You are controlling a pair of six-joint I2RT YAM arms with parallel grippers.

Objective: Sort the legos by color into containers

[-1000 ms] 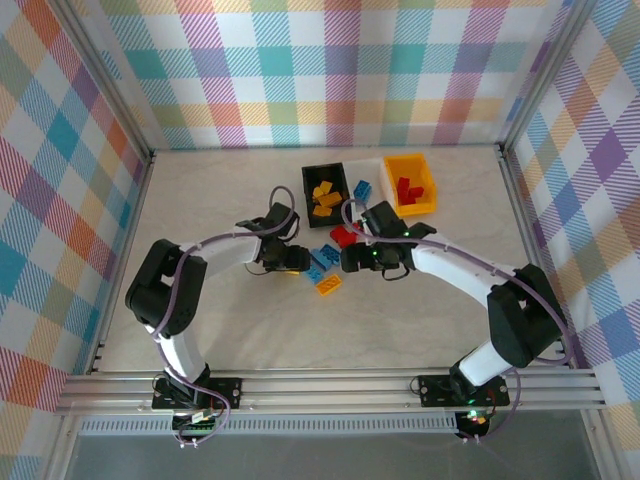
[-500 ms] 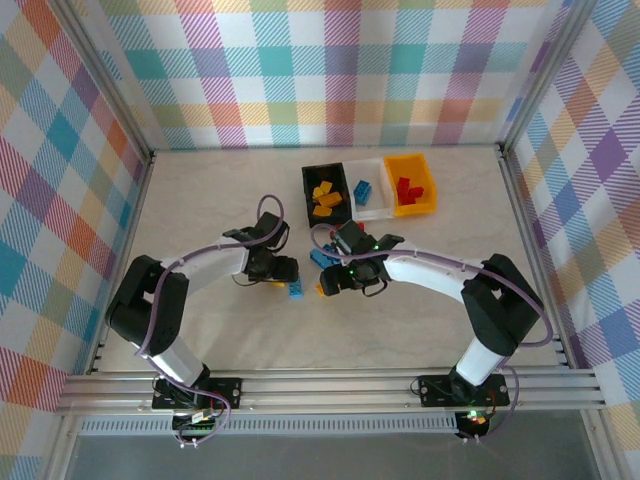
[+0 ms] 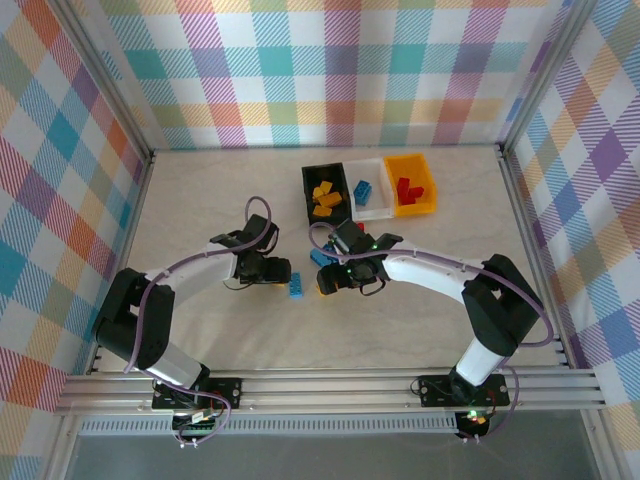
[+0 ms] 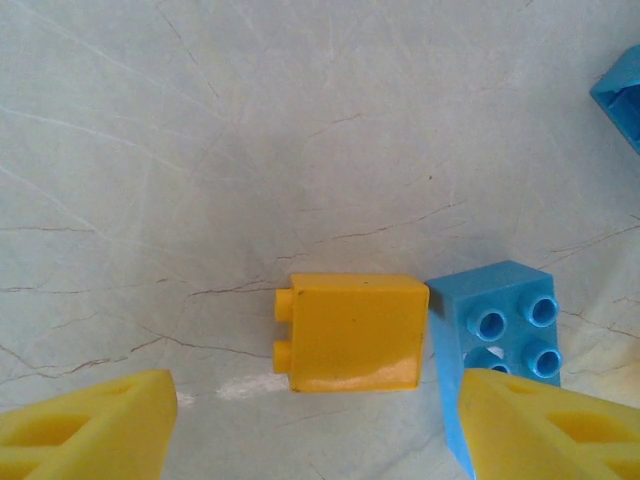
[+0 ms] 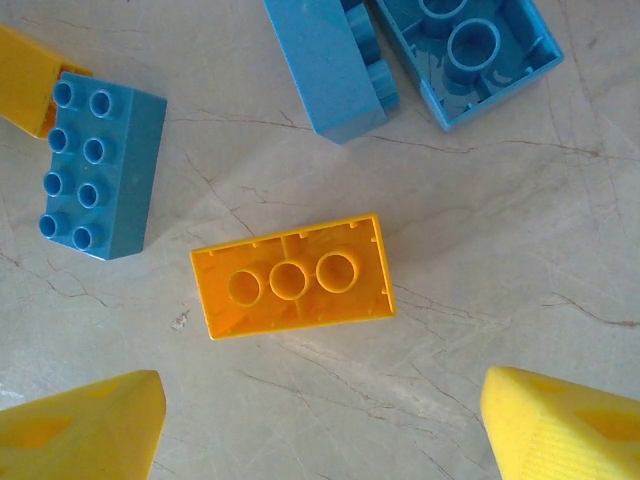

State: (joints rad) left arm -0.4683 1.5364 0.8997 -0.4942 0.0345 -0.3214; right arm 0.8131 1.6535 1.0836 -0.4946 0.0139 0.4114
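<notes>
Both my jaws hang spread. My left gripper (image 4: 315,405) frames a yellow brick (image 4: 350,333) touching a blue brick (image 4: 500,330), which a closing finger may snag. My right gripper (image 5: 320,410) straddles an upturned yellow brick (image 5: 292,277).

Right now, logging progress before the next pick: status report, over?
Both open. Under left hand: side-lying yellow brick. Under right hand: upturned yellow brick. In the way: blue brick touching the side-lying one.

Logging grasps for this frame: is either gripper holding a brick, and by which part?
Nothing is held. The left gripper is open around a yellow brick, the right gripper open around an upturned orange brick; both bricks lie untouched.
</notes>
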